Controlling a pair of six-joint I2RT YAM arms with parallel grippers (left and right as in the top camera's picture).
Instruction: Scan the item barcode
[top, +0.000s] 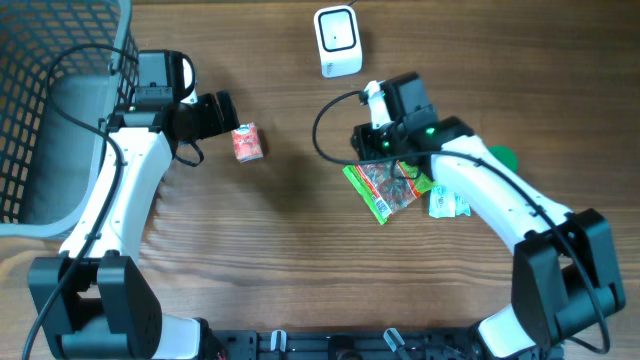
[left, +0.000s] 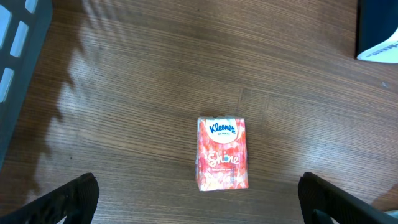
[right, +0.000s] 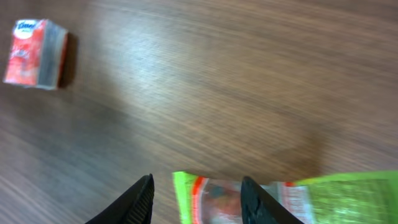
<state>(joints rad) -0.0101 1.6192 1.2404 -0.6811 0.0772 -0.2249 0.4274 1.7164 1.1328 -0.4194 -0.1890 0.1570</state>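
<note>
Holds left gripper spread wide, tissue pack at its 5 o'clock overhead. Holds right gripper parted astride end of green snack packet, not pinching; scanner at 11 o'clock.

I'm reading "Kleenex" in an oval at the top of the red tissue pack, "Shine" just beneath; the green packet print's too blurred.

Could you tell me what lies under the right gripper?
A green packet lies on the table beneath the right gripper. The arm hides part of it and of a second packet beside it.
</note>
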